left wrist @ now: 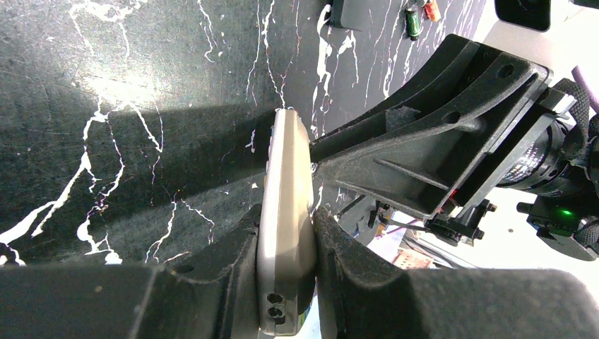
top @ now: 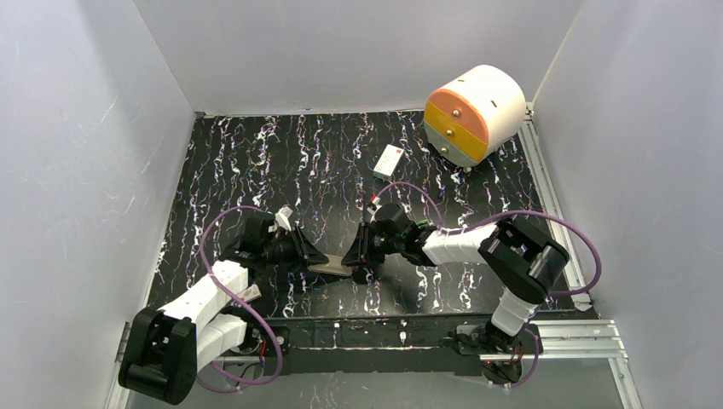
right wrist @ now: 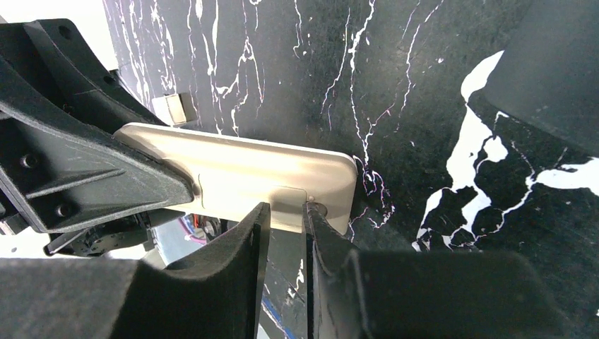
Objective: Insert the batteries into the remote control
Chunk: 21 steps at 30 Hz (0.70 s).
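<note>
Remote control (left wrist: pixel 286 169) sits just 6 o'clock of centre in the top view, between both arms and apparently held above the table (top: pixel 256 162). Left gripper (left wrist: pixel 286 220) is clenched across its thickness at one end, beige back turned to the right arm. Right gripper (right wrist: pixel 286 209) is almost closed, fingers empty at the lower rim of that back where the battery cover (right wrist: pixel 247 192) seam ends. The cover looks in place, so I judge the step to be getting it off; no cell is loaded.

Doing it well:
- Keep your left clamp firm and level; it is the anchor.
- Draw the right hand along the cover's slide line, not outward, or the handset may twist in the left pads.
- Check any nip takes the cover lip alone. If it also catches the body, nothing will slide.
- Use a short stroke, then look again.

Views:
- Left wrist alone shows the batteries (left wrist: pixel 413 20), one green and one red-orange, lying on the table at 1 o'clock beyond the right arm.
- Right wrist alone shows the seam.
- Top shows the remote only as a sliver, but places the white box (top: pixel 388 160) at 1 o'clock of it and the drum-shaped drawer unit (top: pixel 473 111) at 2 o'clock.
</note>
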Each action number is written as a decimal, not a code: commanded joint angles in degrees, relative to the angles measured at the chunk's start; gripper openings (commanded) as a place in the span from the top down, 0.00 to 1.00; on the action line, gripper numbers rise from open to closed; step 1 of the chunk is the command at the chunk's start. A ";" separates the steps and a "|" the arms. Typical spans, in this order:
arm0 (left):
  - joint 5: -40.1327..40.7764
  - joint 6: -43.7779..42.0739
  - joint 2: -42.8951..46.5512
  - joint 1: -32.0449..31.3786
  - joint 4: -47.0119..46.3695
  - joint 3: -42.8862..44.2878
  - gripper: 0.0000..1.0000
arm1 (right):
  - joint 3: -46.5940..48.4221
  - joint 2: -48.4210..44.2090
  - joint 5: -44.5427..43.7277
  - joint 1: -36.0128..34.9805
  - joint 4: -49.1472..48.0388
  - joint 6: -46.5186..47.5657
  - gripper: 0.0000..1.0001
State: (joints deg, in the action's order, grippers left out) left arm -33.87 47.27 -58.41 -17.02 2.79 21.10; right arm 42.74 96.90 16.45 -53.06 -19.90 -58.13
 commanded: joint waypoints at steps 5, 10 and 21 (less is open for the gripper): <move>0.38 -1.12 -0.30 -0.28 2.66 -0.63 1.00 | 1.82 0.00 -2.33 -0.40 0.18 -0.27 0.66; 1.46 -1.55 0.03 -0.30 3.59 -0.37 1.00 | 0.86 -1.98 -3.77 -0.47 0.95 -0.14 0.62; 1.95 -1.67 -0.64 -0.30 4.25 -0.36 1.00 | 1.14 0.14 -1.88 -0.46 -1.55 -1.21 0.60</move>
State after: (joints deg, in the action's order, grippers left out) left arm -33.58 47.11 -58.41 -17.02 3.05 21.10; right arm 42.76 96.60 14.50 -53.28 -19.51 -58.50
